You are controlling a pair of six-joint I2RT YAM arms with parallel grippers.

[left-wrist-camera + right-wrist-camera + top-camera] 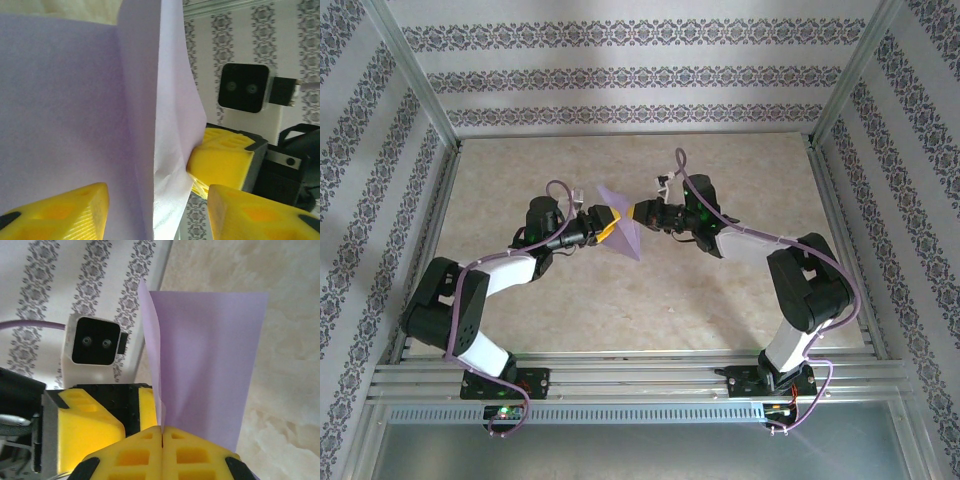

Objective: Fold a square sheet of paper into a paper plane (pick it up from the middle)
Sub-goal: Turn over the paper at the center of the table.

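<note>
The pale lavender sheet of paper [620, 222] hangs in the air over the middle of the table, folded along a lengthwise crease. My right gripper [162, 430] is shut on its edge, and the paper [210, 350] rises above the closed yellow fingers. In the left wrist view the paper [75, 100] stands between my left gripper's [155, 200] fingers [65, 210], which are spread wide and open. The right gripper's fingers [222, 155] pinch the paper's far edge there. From above, the left gripper [607, 226] and right gripper [638, 212] meet tip to tip.
The beige marbled table [720, 290] lies below, ringed by an aluminium frame [840, 230] and patterned walls. The right wrist camera [244, 87] faces the left wrist view, and the left wrist camera [95, 344] faces the right wrist view.
</note>
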